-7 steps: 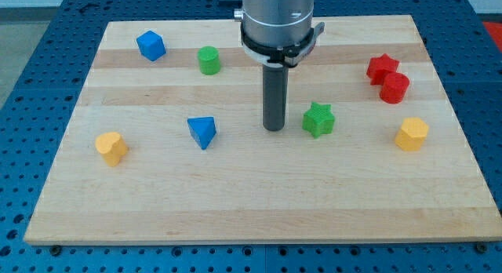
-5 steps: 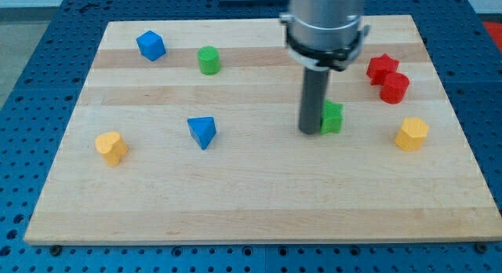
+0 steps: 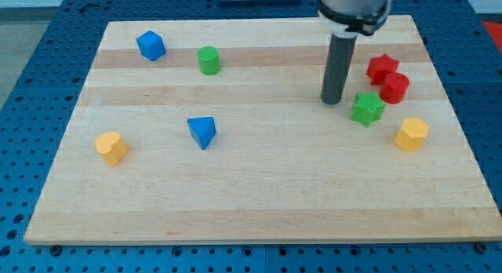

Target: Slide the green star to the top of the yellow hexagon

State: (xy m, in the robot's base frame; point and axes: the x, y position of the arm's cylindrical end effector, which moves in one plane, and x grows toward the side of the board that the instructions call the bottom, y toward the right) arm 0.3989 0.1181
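Note:
The green star [image 3: 366, 108] lies at the right of the wooden board, up and to the left of the yellow hexagon [image 3: 412, 134] and just below-left of the red blocks. My tip [image 3: 332, 100] rests on the board just left of the green star and slightly higher in the view, with a small gap between them. The rod stands upright and hides nothing of the star.
A red star [image 3: 382, 67] and a red cylinder [image 3: 394, 87] sit close together above-right of the green star. A green cylinder [image 3: 209, 60] and a blue cube [image 3: 150, 45] are at the upper left. A blue triangular block [image 3: 202, 131] and a yellow block [image 3: 111, 147] are at the left.
My tip moved right and pushed the green star to the right and slightly up, toward the yellow hexagon. My tip then drew back up and left of the star.

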